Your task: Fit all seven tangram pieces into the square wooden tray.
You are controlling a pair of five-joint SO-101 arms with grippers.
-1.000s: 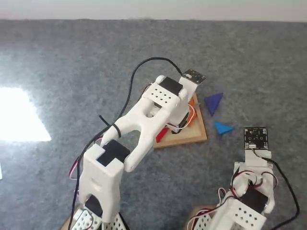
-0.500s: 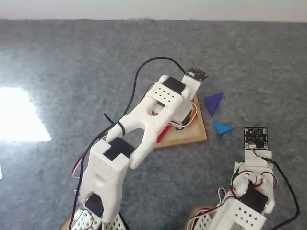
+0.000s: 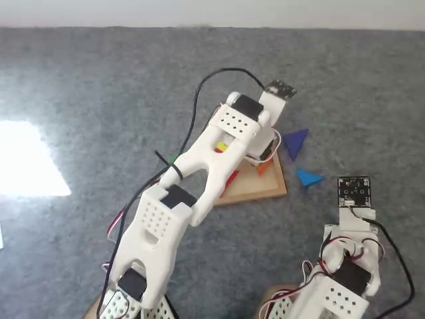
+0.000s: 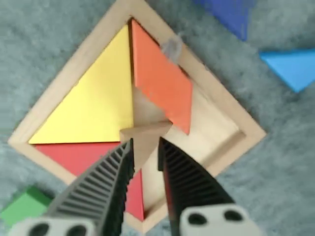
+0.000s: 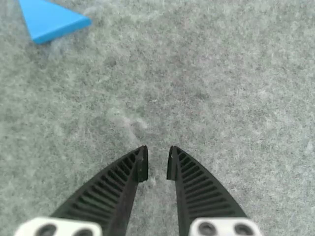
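Observation:
The square wooden tray (image 4: 69, 76) holds a large yellow triangle (image 4: 93, 103), an orange parallelogram (image 4: 160, 81) and a red triangle (image 4: 83, 155). My left gripper (image 4: 146, 145) hangs over the tray's middle, shut on a small wood-coloured triangle (image 4: 147, 132). In the high view the left arm (image 3: 232, 126) covers most of the tray (image 3: 255, 191). A dark blue triangle (image 3: 295, 141) and a light blue triangle (image 3: 309, 177) lie on the table right of the tray. A green piece (image 4: 19, 211) lies beside its left side. My right gripper (image 5: 156, 164) is partly open above bare table, near the light blue triangle (image 5: 49, 19).
The right arm (image 3: 352, 199) sits folded at the front right of the grey table. A bright patch of light (image 3: 26, 159) lies at the far left. The table top ends at a pale back wall.
The left arm has stretched farther over the tray toward the back right. The right arm has stayed where it was.

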